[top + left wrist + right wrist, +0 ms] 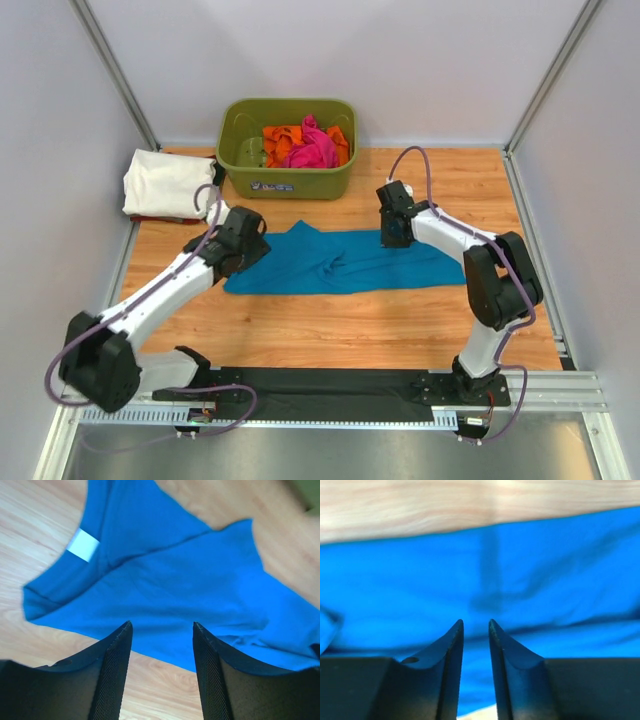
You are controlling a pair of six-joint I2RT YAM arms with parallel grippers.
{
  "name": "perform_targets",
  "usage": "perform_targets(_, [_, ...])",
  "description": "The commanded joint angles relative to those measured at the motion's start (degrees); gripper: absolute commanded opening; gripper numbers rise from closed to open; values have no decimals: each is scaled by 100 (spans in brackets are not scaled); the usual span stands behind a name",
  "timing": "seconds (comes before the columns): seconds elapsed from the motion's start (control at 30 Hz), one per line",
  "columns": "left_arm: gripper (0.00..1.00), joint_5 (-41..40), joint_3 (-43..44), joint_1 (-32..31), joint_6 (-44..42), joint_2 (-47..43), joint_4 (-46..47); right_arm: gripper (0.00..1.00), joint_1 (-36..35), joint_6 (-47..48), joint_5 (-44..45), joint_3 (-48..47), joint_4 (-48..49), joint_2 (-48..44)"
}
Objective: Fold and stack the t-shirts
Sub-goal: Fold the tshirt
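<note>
Both stood empty: left pincer [161, 624] spread, right pincer [475, 621] barely parted; your shallow pinch could've bunched the blue t-shirt [340, 262].

A t-shirt [340, 265] lies spread flat across the middle of the table [400, 330], its long side running left to right. Behind it, at the far edge and left of centre, stands a plastic tub [287, 184]. A heap of crumpled t-shirts [308, 147] lies in the right half of the tub. Left of the tub, in the far left corner, a stack of folded t-shirts [163, 181] rests on the table. The left gripper [162, 626] is over the left end of the spread t-shirt. The right gripper [475, 623] is over its far edge, right of centre.
</note>
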State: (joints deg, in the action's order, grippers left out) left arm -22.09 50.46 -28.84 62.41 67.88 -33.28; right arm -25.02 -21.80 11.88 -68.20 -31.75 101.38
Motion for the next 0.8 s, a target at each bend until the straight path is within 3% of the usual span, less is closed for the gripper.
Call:
perform_targets(0.0, [58, 354, 139, -157, 550, 796, 321, 28, 269, 88, -28, -88, 564, 206])
perform_targets(0.17, [57, 275, 201, -175, 939, 1639, 954, 22, 366, 203, 17, -18, 696, 452])
perform_targets(0.37, [54, 178, 640, -175, 1230, 2790, 533, 14, 357, -78, -142, 429, 573, 804])
perform_targets(0.77, [51, 512, 1659, -359, 799, 4049, 445, 11, 524, -1150, -388, 1503, -41, -232])
